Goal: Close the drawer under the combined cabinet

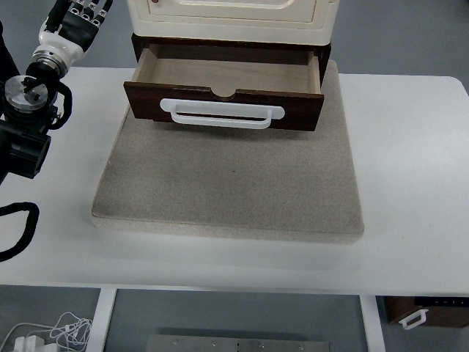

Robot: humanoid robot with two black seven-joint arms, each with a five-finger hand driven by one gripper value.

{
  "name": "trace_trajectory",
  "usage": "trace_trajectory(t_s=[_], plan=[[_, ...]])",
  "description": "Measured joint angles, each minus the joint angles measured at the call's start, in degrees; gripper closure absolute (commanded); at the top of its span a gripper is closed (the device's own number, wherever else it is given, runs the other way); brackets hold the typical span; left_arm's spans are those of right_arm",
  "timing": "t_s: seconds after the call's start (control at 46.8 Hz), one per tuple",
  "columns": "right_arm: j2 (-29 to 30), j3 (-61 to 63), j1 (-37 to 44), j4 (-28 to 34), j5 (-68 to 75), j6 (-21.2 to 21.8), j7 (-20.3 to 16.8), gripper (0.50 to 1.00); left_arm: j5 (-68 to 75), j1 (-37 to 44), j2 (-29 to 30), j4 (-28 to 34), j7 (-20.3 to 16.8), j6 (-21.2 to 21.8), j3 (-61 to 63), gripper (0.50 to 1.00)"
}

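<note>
A dark brown wooden drawer (223, 106) with a white handle (222, 114) stands pulled out from under the cream cabinet (231, 18) at the top centre. Its inside is bare light wood. My left arm comes in from the left edge, and its hand (77, 18) is raised at the top left corner, well left of the drawer and apart from it. The hand's fingertips are cut off by the picture's top edge.
The cabinet and drawer stand on a grey stone-like slab (227, 183) on a white table (410, 183). Below the table's front edge lie white cables (51, 334) at the left and a brown box with a white handle (425, 312) at the right.
</note>
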Motion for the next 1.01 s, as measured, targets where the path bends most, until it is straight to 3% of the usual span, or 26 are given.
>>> trace_trajectory(t_s=[1.005], plan=[[0.0,0.0,0.0,0.0,0.0,-0.1,0.0,0.548,0.3,-2.3,2.5,3.9,-0.9,-0.1,0.3,0.504]])
